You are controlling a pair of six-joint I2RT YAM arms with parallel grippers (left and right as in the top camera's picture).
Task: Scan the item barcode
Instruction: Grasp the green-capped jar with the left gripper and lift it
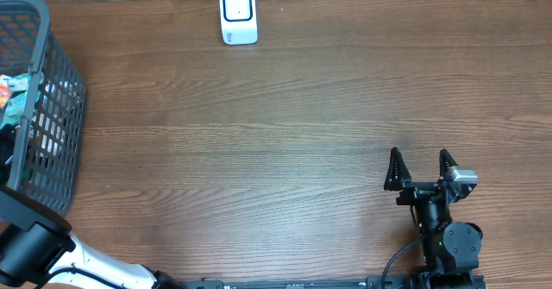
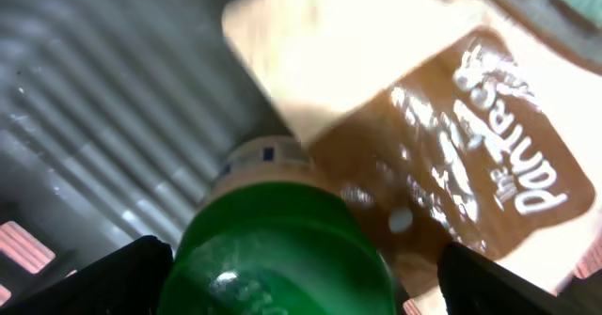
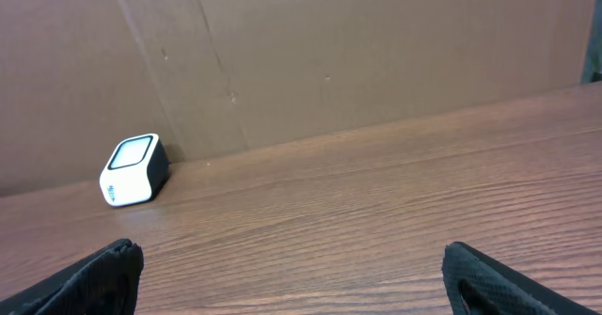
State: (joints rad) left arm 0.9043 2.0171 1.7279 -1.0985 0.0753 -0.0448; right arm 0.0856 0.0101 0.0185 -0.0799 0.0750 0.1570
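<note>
Left arm pose: we see the left arm (image 1: pixel 34 248) come up from the near left corner of the table (image 1: pixel 285 142) and reach into the basket (image 1: pixel 57 125); from overhead its tip is hidden behind the basket wall.
Left jaws: in the wrist view the left gripper (image 2: pixel 301 285) stands wide open, with one dark finger (image 2: pixel 113 279) low on the left and the other at the low right. They close on nothing.
Between the left jaws: a green bottle (image 2: pixel 282 249), blurred and very close to the lens. We cannot tell whether the fingers touch it.
Beside the bottle: a brown pouch (image 2: pixel 461 155) with white lettering, lying against the bottle on the ribbed basket floor.
Right arm pose: the right arm (image 1: pixel 448 237) sits low over the near right of the table and points toward the far edge.
Right jaws: the right gripper (image 1: pixel 421 170) is spread fully and holds nothing, with only bare wood beneath it.
Scanner: the white scanner (image 1: pixel 238 15) stands at the far edge of the table against the cardboard wall (image 3: pixel 376 52), well apart from both grippers and the basket.
</note>
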